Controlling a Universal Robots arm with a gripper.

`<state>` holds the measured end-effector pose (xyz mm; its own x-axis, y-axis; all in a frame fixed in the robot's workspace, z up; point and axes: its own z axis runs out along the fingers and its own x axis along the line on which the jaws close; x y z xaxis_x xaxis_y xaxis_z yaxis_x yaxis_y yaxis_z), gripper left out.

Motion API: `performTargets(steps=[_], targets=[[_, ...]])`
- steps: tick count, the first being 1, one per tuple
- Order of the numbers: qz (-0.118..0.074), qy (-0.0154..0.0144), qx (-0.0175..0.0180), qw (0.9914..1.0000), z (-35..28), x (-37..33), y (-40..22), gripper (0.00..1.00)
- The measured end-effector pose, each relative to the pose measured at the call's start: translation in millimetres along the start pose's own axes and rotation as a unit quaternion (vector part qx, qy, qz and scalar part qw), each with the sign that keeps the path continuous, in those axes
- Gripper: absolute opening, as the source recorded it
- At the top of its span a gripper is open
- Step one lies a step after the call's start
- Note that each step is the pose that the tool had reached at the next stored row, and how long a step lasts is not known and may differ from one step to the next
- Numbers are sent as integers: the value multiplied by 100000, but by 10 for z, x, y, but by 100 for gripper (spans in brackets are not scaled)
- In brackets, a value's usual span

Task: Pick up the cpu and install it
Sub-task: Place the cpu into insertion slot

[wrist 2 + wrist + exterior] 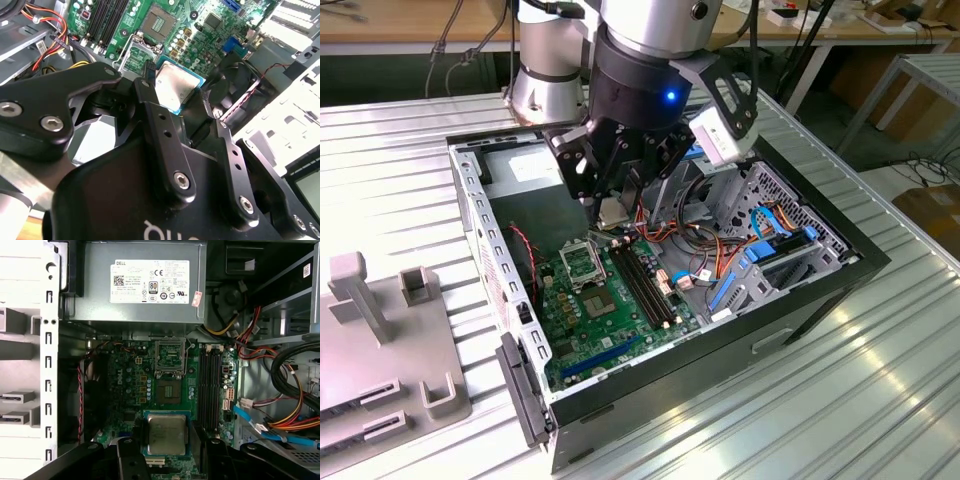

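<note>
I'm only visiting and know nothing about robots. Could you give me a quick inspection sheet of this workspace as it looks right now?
Surface: ribbed metal table carrying an open computer case.
Job's things: cpu held in the air above the motherboard; metal-framed socket has no cpu in it.
Clutter: grey fixture plate with upright posts at the exterior view's left.
Grippers: gripper shut on the cpu's edges.
Cables: red, yellow and orange wires and a blue cable beside the board.
Surroundings: wooden workbenches behind the table.
</note>
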<state>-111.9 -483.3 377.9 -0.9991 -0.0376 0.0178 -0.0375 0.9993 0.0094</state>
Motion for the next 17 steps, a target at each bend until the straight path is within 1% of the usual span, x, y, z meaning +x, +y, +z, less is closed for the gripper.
performTargets(steps=[13, 17], targets=[[0, -2, -2, 100000, 70, -1, -5, 47], [1, -4, -7, 100000, 102, -9, -5, 47]])
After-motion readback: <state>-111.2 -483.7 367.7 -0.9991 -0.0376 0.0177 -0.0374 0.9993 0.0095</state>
